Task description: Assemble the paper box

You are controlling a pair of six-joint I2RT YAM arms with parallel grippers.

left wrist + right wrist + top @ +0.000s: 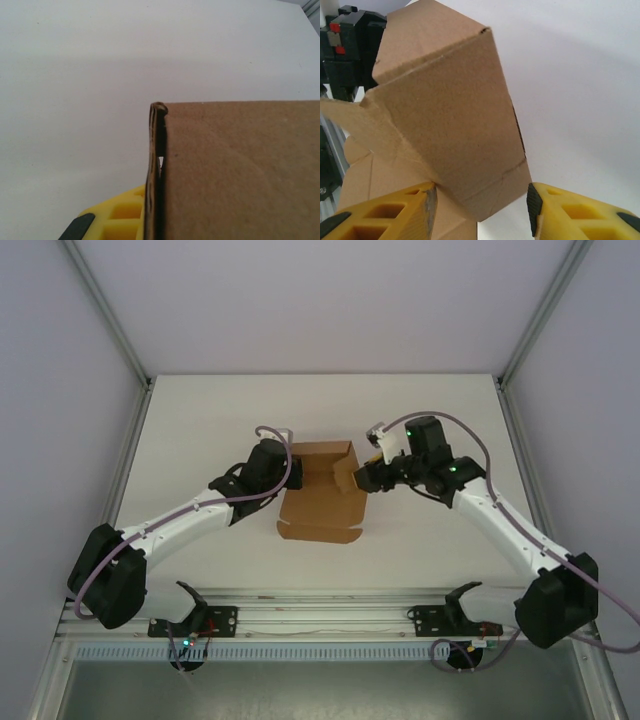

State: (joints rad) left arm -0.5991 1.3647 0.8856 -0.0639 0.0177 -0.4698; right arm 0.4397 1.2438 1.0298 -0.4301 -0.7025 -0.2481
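The paper box point(320, 508) is a plain brown cardboard piece lying mid-table, half folded, with its far wall and right flap raised. My left gripper point(293, 472) is at its left far corner. In the left wrist view a yellow finger point(115, 215) presses against the doubled wall edge of the box point(240, 170); the other finger is hidden behind the panel. My right gripper point(362, 478) is open around the raised right flap of the box point(450, 115). Its left finger point(395, 210) touches the cardboard, and its right pad point(533, 210) stands apart from it.
The white table point(200, 430) is enclosed by pale walls and metal corner posts point(110, 310). An aluminium rail point(320, 615) with the arm bases runs along the near edge. The left arm's black wrist point(347, 45) shows behind the box in the right wrist view.
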